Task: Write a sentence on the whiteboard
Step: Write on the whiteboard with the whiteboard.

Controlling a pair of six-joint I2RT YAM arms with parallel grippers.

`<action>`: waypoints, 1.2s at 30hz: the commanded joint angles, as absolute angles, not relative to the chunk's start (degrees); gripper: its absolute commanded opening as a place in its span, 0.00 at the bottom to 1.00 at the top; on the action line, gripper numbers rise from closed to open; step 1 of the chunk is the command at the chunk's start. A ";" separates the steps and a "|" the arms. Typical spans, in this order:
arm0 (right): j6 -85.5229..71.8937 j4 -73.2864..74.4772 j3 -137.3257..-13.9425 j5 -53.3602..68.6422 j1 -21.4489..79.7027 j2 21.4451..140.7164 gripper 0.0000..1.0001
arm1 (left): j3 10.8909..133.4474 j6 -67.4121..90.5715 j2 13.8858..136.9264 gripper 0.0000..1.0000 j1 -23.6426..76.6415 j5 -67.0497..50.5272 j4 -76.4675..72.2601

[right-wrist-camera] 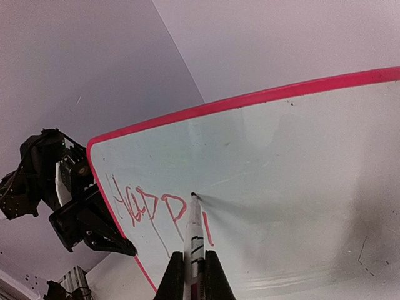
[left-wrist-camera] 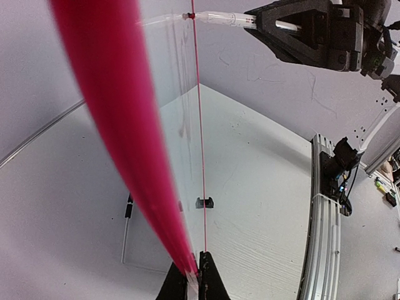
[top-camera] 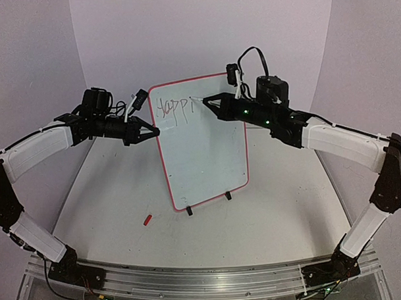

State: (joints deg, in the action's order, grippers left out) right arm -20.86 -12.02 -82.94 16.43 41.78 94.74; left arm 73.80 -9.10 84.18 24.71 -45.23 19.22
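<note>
Roughly an early stage, by my read: only the start of the sentence (top-camera: 174, 108) is down, reddish strokes reading about "Happi" along the top of the whiteboard (top-camera: 204, 156), which stands upright on its stand in the middle of the bench (top-camera: 281, 206). Writing side: the right pincer (right-wrist-camera: 192, 256) is clamped on the marker (right-wrist-camera: 193, 219). The pen sticks straight out ahead of the fingers, its tip touching the board just past the last stroke (mid-letter probably, can't tell which one). Holding side: the left pincer (top-camera: 154, 132) is closed on the board's left rim, with the red edge pinched between its fingers in the left wrist view, so I take it as steadying the panel against the pen. Everything beyond and below the marker tip is blank, so the rest of that first word and all the following words are left. A small red piece (top-camera: 147, 219), possibly the pen cap, lies on the bench below the left pincer, well apart from it.
</note>
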 commanded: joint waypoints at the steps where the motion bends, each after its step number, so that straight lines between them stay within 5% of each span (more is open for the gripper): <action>1: -20.43 -15.29 -83.74 15.45 41.63 94.14 0.00 | 72.69 -14.17 86.69 0.00 26.28 -43.42 28.61; 36: -19.53 -14.42 -80.54 12.39 41.63 92.99 0.00 | 72.69 -14.14 86.31 0.00 26.28 -43.15 28.62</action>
